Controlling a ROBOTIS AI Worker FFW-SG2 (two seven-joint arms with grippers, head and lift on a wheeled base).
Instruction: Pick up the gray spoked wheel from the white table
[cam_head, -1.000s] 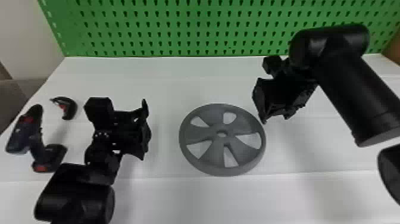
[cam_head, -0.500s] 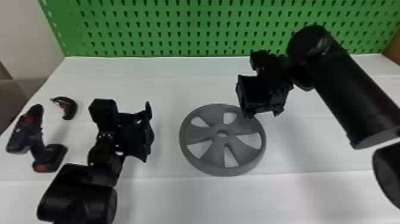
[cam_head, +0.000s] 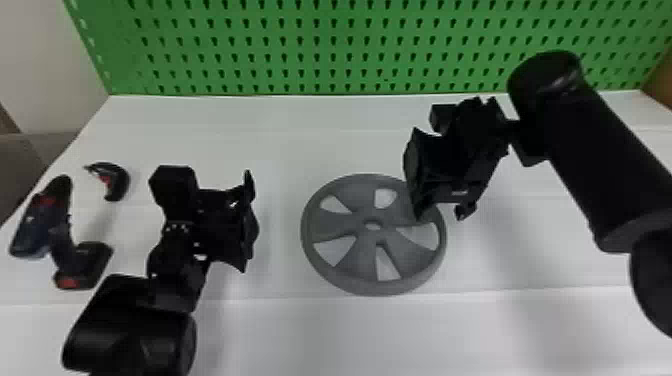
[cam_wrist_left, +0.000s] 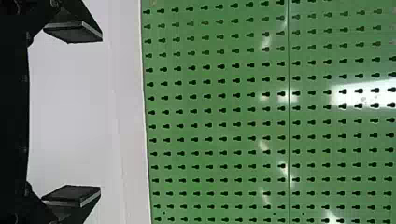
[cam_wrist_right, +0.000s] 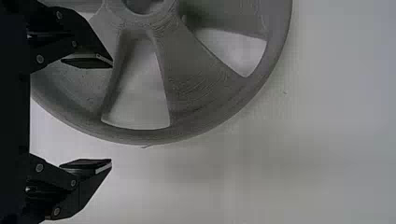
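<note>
A green pegboard (cam_head: 350, 50) stands behind the white table (cam_head: 280, 340), beyond both my grippers. Farthest to the left, well out from my left gripper (cam_head: 247, 222), a dark cordless drill with red parts (cam_head: 35, 230) lies on the table. Between it and that gripper, a little farther back, is a small curved black-and-red tool (cam_head: 118, 184). I have the left gripper over the table with its fingers (cam_wrist_left: 72, 31) spread wide, facing the pegboard. To its right, apart from it, the gray spoked wheel (cam_head: 332, 224) lies flat on the table. My right gripper (cam_head: 442, 215) is above the wheel's far right part, its fingers (cam_wrist_right: 86, 62) apart too: one is over the wheel, the other out past the rim, above the table. I cannot tell whether the nearer one touches the wheel.
</note>
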